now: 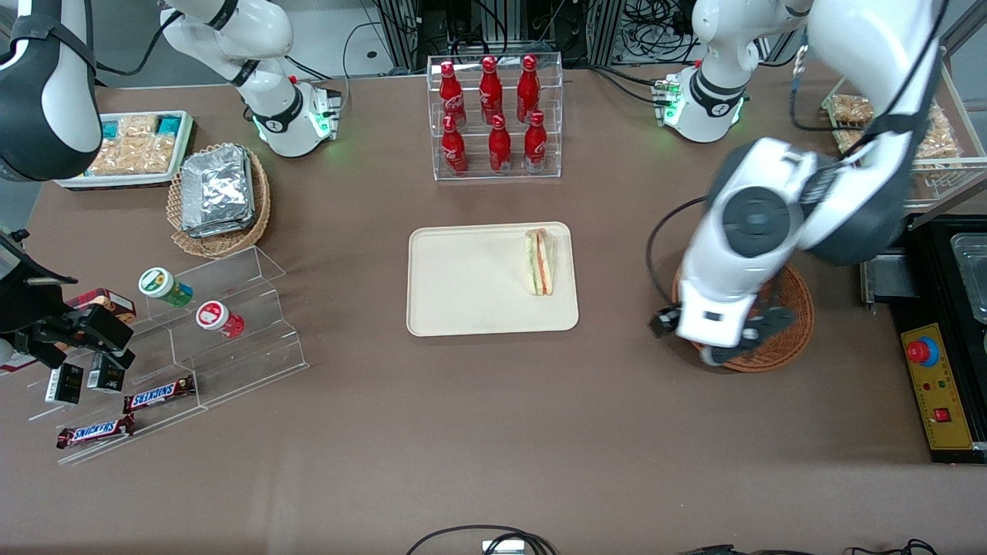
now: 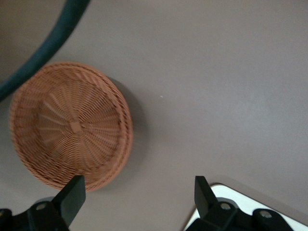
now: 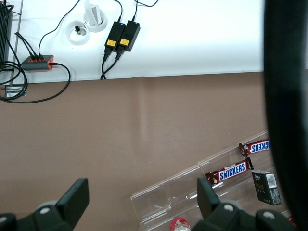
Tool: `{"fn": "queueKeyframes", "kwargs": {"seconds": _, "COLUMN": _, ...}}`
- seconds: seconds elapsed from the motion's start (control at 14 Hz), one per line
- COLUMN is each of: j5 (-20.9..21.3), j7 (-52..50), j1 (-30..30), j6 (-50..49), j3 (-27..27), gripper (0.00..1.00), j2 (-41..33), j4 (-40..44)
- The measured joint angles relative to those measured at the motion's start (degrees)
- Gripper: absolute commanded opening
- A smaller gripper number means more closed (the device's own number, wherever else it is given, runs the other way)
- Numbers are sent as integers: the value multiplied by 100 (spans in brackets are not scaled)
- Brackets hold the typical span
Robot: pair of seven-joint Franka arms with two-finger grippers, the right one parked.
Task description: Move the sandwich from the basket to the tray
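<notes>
Sandwich sits on tray, basket empty, our gripper spread open and empty above it; the fingers are well clear of the basket rim.

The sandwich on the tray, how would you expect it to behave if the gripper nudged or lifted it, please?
The sandwich is a layered bread wedge, so it is probably soft and would squash under a firm pinch. Its stacked filling may let the slices slide apart if pushed. It looks light and could skid across the smooth tray. The gripper hangs open over the table beside the empty basket.
</notes>
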Motion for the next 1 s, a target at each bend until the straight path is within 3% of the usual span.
{"fn": "queueKeyframes", "kwargs": {"seconds": 0.43, "j5": -1326, "j7": 2840, "j1": -108, "j6": -1083, "j3": 1647, "gripper": 100, "j2": -1343, "j4": -108}}
{"fn": "queueKeyframes", "kwargs": {"seconds": 0.79, "j5": -1930, "j7": 4580, "j1": -119, "j6": -1600, "j3": 2542, "gripper": 100, "j2": -2074, "j4": -138}}
{"fn": "queueKeyframes", "kwargs": {"seconds": 1.0, "j5": -1982, "j7": 5035, "j1": -144, "j6": -1657, "j3": 2670, "gripper": 100, "j2": -2264, "j4": -160}}
